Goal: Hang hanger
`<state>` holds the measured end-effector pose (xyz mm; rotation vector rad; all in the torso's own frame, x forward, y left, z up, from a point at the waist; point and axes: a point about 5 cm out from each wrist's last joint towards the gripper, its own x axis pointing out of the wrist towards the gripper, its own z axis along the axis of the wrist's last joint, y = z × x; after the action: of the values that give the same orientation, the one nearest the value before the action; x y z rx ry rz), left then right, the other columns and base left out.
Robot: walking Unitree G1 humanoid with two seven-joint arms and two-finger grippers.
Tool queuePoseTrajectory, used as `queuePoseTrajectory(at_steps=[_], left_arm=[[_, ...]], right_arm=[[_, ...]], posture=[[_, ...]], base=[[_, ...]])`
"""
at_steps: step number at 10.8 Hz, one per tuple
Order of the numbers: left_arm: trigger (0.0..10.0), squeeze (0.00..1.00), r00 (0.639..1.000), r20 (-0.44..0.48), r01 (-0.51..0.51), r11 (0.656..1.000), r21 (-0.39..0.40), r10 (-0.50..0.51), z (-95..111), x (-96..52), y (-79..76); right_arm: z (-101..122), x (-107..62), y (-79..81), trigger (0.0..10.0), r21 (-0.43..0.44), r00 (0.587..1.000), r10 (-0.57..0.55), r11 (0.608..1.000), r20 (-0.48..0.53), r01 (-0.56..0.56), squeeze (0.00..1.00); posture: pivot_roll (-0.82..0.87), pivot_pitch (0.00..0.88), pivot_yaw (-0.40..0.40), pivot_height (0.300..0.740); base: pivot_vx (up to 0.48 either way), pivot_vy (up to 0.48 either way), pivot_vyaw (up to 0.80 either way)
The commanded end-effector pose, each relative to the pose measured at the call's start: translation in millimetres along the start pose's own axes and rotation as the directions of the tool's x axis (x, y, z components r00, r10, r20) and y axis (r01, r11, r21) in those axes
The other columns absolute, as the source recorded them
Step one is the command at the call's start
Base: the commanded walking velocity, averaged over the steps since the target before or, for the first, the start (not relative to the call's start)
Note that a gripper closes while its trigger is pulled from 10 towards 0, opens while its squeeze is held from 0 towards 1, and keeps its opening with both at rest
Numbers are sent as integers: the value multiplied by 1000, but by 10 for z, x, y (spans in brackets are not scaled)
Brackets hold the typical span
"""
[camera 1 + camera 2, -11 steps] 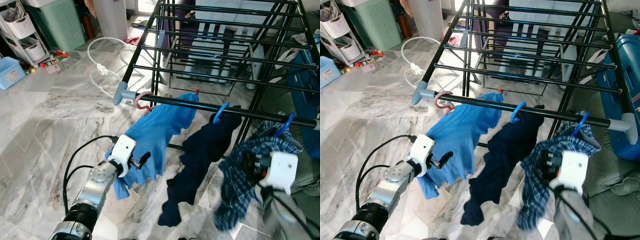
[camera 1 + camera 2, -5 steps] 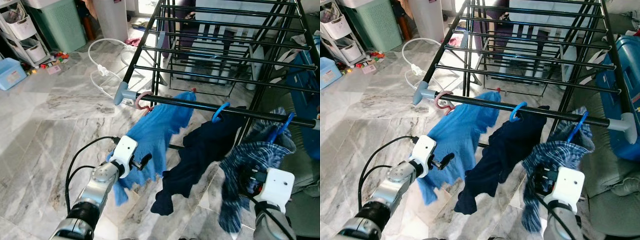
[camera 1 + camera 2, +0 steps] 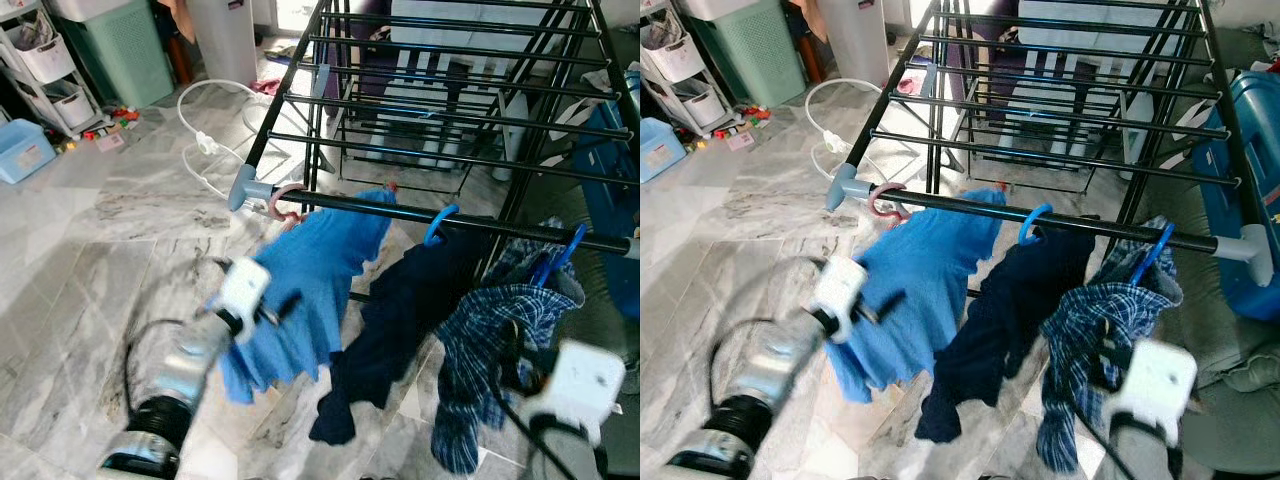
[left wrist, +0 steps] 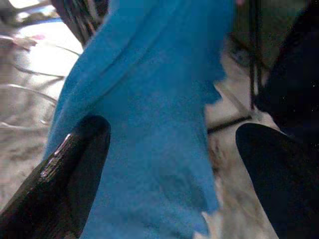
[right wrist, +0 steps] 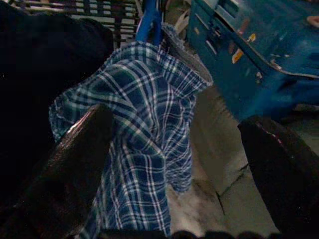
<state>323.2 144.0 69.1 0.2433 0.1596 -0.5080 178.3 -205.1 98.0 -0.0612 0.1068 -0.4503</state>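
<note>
A black drying rack's front bar (image 3: 400, 212) carries three hangers. A pink hook (image 3: 285, 205) holds a light blue shirt (image 3: 310, 280), a blue hook (image 3: 438, 225) holds a dark navy garment (image 3: 400, 310), and a blue hanger (image 3: 560, 255) holds a plaid shirt (image 3: 490, 350). My left gripper (image 3: 285, 308) is blurred and open beside the light blue shirt (image 4: 159, 99), which spreads behind its fingers (image 4: 70, 174). Low at the right, my right gripper (image 3: 515, 370) is open and faces the plaid shirt (image 5: 144, 124) without holding it.
Further rack bars (image 3: 450, 100) stretch behind the front one. A blue suitcase (image 3: 1250, 170) stands right of the rack. A white cable (image 3: 210, 120), a green basket (image 3: 125, 45), a white shelf trolley (image 3: 45, 60) and a blue bin (image 3: 25, 150) sit on the marble floor at the left.
My left arm has lifted toward the light blue shirt and is blurred. My right gripper has drawn back and right from the plaid shirt. The garments have swung.
</note>
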Motion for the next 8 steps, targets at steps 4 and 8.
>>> queuePoseTrajectory(at_steps=[4, 8], left_arm=[[10000, 0, 991, 72, -108, 994, -18, 109, 153, 37, -41], [10000, 0, 990, 41, -134, 990, -42, 135, 152, 91, -65]], right_arm=[[103, -28, 42, 10000, 51, 996, 75, 996, 40, -77, 0], [85, 8, 72, 10000, 51, 995, 93, 994, 46, -95, 0]], posture=[[-22, 52, 4, 740], [-19, 35, 2, 740]], base=[[0, 0, 0], [-207, 0, 0]])
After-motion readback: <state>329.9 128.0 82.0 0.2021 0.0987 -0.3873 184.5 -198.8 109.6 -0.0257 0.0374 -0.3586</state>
